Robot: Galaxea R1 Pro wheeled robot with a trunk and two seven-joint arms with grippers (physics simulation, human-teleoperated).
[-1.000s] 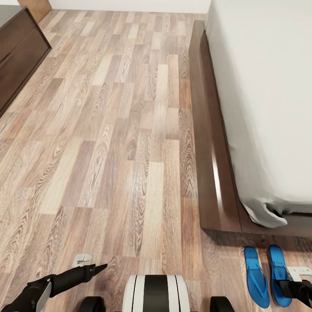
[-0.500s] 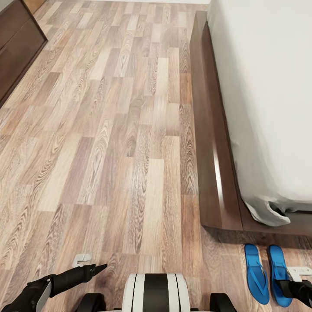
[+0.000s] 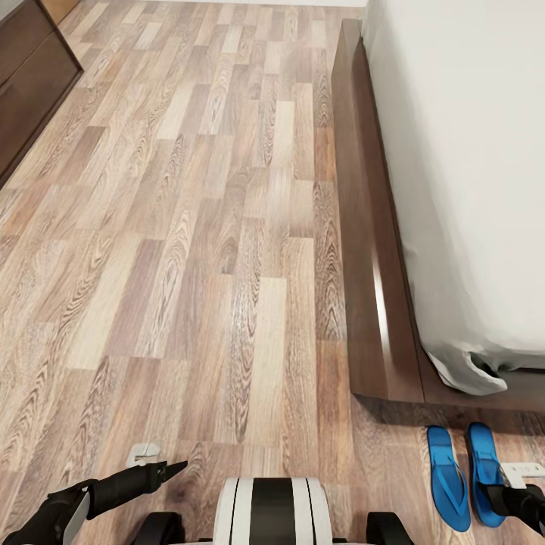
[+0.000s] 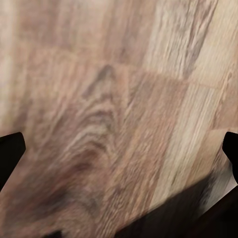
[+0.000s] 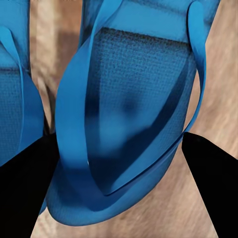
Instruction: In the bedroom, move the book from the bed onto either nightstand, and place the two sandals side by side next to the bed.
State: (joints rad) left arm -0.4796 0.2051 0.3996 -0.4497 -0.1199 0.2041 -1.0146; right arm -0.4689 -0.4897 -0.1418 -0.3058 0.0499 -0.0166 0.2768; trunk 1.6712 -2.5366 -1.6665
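Observation:
Two bright blue sandals lie side by side on the wood floor just off the bed's foot corner: the left sandal (image 3: 446,484) and the right sandal (image 3: 481,462). My right gripper (image 3: 506,496) is low over the right sandal's toe end. In the right wrist view its black fingers (image 5: 29,188) press against both edges of that sandal (image 5: 129,99), shut on it. My left gripper (image 3: 172,469) hovers open over bare floor (image 4: 99,124). The bed (image 3: 469,151) has a pale mattress on a dark wood frame (image 3: 367,250). The book and the nightstand are out of view.
A long dark cabinet (image 3: 30,83) stands along the far left. Wide wood-plank floor (image 3: 212,250) runs between it and the bed. A crumpled sheet corner (image 3: 469,371) hangs over the frame. My own base (image 3: 272,511) sits at the bottom centre.
The camera tilted down slightly a second ago, shifting the whole picture. Since then the right gripper and the right sandal have crept a little toward the bed; the left arm is still.

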